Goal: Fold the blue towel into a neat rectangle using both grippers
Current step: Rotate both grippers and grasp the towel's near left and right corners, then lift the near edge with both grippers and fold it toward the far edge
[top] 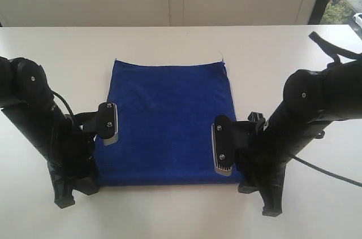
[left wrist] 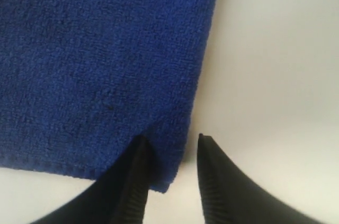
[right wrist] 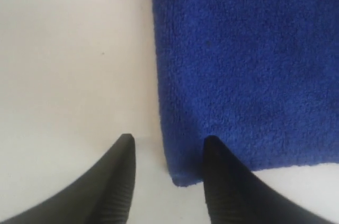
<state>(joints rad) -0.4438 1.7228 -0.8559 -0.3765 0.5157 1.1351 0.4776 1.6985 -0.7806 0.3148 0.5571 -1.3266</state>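
White table | blue towel flat | cable right | jaws astride corners

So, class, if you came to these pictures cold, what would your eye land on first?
The deep blue towel stands out at once, lying flat in the middle of the white table. A bulky black left arm and right arm flank it. The left tool and right tool each stand open astride a near corner of the cloth.
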